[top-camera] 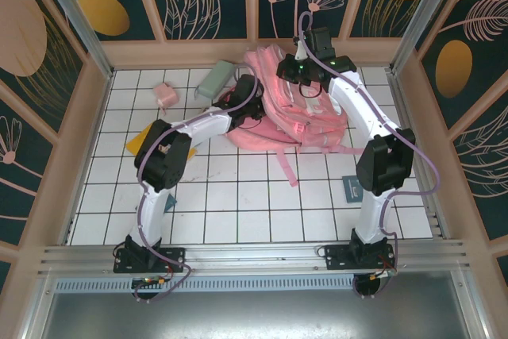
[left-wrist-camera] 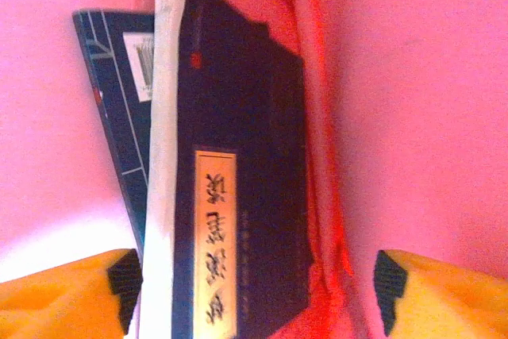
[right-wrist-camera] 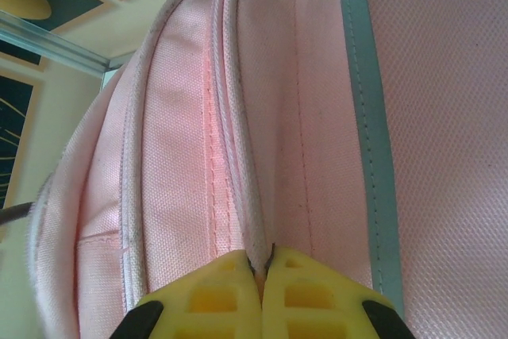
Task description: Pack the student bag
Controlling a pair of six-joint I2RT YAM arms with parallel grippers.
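The student bag, a large pink backpack, lies at the back middle of the tiled table. My left gripper reaches into its left side. Inside the bag a dark blue book with white pages and a yellow title label stands on edge, with a second dark blue book behind it. My left gripper is open; the book stands between the fingers, well clear of the right pad. My right gripper is shut on a piped seam of the bag, at its top.
A small pink box and a grey-green pouch lie at the back left. A yellow sheet lies under the left arm. A dark card lies by the right arm. Wooden walls enclose the table.
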